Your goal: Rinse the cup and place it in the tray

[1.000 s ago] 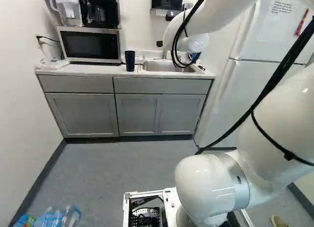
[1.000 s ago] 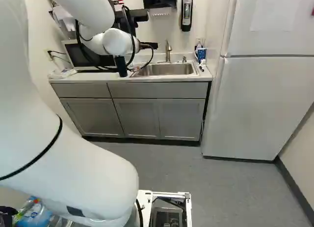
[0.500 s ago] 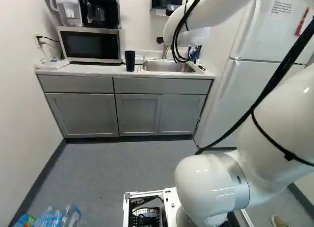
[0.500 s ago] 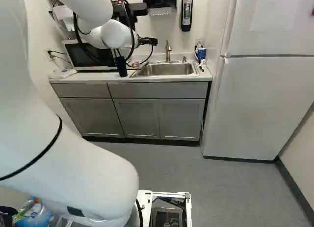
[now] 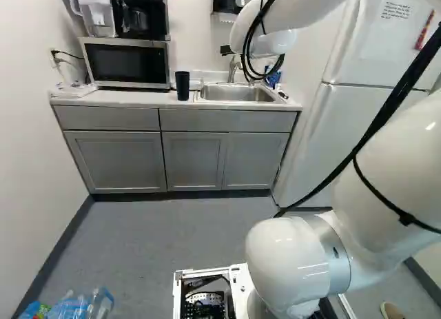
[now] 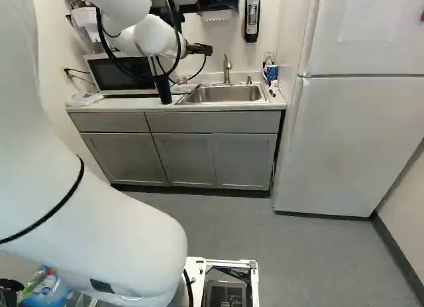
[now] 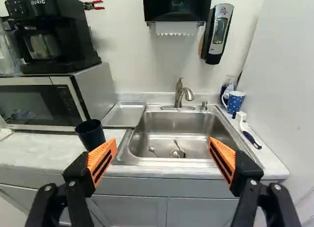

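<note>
Gripper (image 6: 200,50), blk., w/ 2 orange pads (image 7: 104,149): fingers spread wide apart, facing the sink area. Tumbler (image 7: 91,135), dk., handleless: upright on counter (image 7: 39,151), btwn microwave (image 7: 39,103) and sink, near the tray. Tray (image 7: 125,114), metal, shallow: on counter, btwn microwave and sink. Sink (image 7: 169,134), stainless, single basin: 2 small spoons (image 7: 152,151) inside, 1 at the drain. Faucet (image 7: 179,94), brushed metal, at sink's back edge. Coffee maker (image 7: 41,40), blk.: atop microwave, pale brand lettering on front. Soap dispenser (image 7: 219,33), wall-mtd.: small logo label up top. Paper-towel dispenser (image 7: 177,4), blk., sheet hanging out. Mug (image 7: 234,102), blue, spotted (cheerful item, that): beside sink, near dish brush (image 7: 250,136). Refrigerator (image 5: 344,126), white: printed notice (image 5: 396,10) on upper door, several lines, too small to make out. Water bottles (image 5: 72,306), plastic, at foot of left base view.
</note>
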`<state>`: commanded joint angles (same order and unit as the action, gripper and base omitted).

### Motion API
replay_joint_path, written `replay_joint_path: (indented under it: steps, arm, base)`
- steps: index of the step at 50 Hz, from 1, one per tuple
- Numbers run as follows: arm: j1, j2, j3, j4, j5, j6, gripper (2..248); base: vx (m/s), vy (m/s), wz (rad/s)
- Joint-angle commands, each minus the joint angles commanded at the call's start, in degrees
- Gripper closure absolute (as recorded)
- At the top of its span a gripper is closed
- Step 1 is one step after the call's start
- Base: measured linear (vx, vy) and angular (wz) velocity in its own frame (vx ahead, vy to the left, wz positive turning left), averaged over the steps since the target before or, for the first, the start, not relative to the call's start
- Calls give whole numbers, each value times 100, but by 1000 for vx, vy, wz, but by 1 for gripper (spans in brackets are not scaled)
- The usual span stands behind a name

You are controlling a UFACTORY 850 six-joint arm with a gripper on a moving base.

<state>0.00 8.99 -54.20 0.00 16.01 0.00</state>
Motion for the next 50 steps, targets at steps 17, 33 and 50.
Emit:
replay_joint_path:
  steps: [17,33,50]
  arm:
    - [0,-4,-205,0,-119,0,3]
    - [0,3,-375,0,-119,0,3]
    - [0,-31,-406,0,-119,0,3]
  base:
    - [0,0,0]
    - [0,0,0]
    - [0,0,0]
